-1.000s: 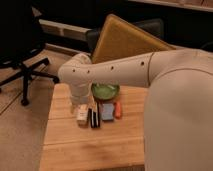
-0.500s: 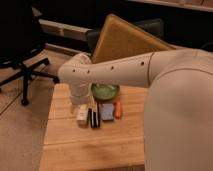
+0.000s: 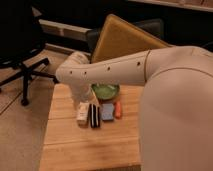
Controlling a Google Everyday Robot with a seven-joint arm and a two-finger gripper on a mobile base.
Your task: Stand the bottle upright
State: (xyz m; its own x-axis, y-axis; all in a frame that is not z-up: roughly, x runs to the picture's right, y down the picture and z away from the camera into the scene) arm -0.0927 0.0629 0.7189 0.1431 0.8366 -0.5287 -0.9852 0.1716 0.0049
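The small cream-white bottle (image 3: 82, 114) lies on the wooden table (image 3: 65, 145), at the left end of a row of small things. It points away from the camera. My gripper (image 3: 83, 98) hangs from the end of the white arm (image 3: 115, 70), above the bottle. The arm's wrist hides most of the gripper, and I cannot tell whether it touches the bottle.
Right of the bottle lie a black-and-white striped block (image 3: 94, 115), a blue-grey block (image 3: 107, 112) and an orange object (image 3: 118, 109). A green bowl (image 3: 105, 91) sits behind them. A tan padded chair (image 3: 120, 37) stands behind the table, and a black office chair (image 3: 20, 45) at the left.
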